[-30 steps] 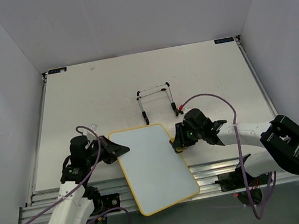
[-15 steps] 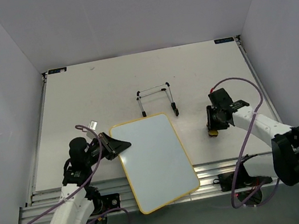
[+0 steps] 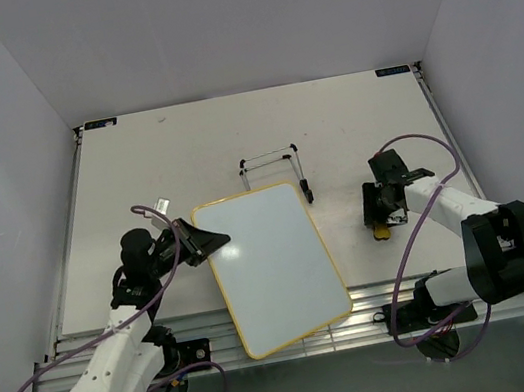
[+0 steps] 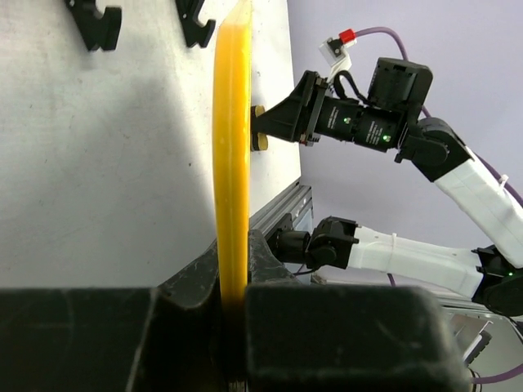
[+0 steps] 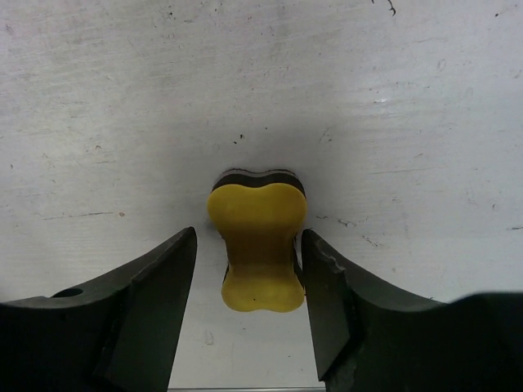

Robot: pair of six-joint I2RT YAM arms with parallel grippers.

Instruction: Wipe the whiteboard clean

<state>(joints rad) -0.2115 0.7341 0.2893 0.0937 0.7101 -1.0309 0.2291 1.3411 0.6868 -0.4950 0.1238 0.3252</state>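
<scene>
The whiteboard has a blank glossy white face and a yellow frame. My left gripper is shut on its upper left edge. In the left wrist view the board shows edge-on between my shut fingers. The yellow eraser block lies on the table right of the board. My right gripper is open around it. In the right wrist view the eraser sits between the parted fingers, with a gap on the left side.
A small wire stand with black feet stands just behind the board's far edge; its feet show in the left wrist view. The board's near end overhangs the aluminium rail at the table's front.
My right gripper moved right, away from the board's edge, and now stands open over the eraser on the table. The left gripper shifted the board up and right, toward the stand.
</scene>
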